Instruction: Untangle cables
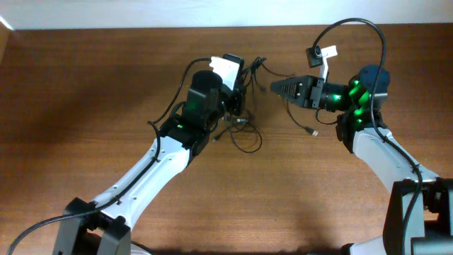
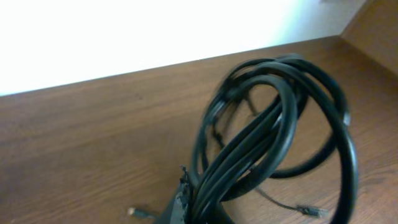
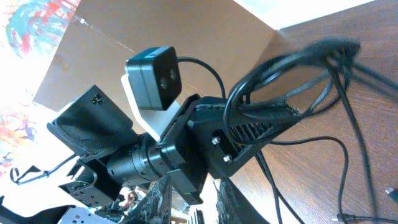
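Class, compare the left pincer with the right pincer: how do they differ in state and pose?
The left pincer is shut on the cables; the right pincer stands slightly open and empty. The left pincer sits among the cable loops; the right pincer is beside them, pointing at the left pincer. Both are black and two-fingered.

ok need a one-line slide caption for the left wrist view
Looped bundle of thin black cables clamped in the left end effector, held over the wooden table.
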Action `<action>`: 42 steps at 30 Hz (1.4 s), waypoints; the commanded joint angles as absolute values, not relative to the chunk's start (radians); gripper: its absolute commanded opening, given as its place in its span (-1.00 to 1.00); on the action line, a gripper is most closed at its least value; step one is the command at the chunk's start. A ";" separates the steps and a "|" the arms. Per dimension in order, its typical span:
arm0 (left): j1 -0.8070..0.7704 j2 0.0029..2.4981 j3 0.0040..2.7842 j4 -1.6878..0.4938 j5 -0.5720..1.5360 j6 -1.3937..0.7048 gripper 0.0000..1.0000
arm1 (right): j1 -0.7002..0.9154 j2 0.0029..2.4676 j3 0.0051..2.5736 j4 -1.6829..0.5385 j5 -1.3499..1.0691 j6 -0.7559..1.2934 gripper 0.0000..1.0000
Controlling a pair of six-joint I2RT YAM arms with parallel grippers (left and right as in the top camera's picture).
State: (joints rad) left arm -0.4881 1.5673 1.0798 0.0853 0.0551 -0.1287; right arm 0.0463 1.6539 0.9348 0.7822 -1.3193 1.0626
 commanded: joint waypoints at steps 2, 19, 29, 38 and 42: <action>-0.491 1.574 1.076 0.154 0.205 0.005 -1.00 | 0.046 1.635 0.948 0.776 -1.328 1.048 -0.21; -0.539 1.574 1.076 0.172 0.318 0.265 -1.00 | 0.046 1.635 0.948 0.775 -1.245 1.048 0.18; -0.539 1.574 1.076 0.171 0.289 0.255 -1.00 | 0.046 1.635 0.948 0.775 -1.253 1.048 -0.17; -0.539 1.574 1.076 0.173 0.186 0.196 -1.00 | 0.046 1.635 0.948 0.775 -1.298 1.044 -0.60; -0.542 1.574 1.076 0.172 0.198 0.196 -1.00 | 0.046 1.635 0.948 0.775 -1.304 1.044 -0.79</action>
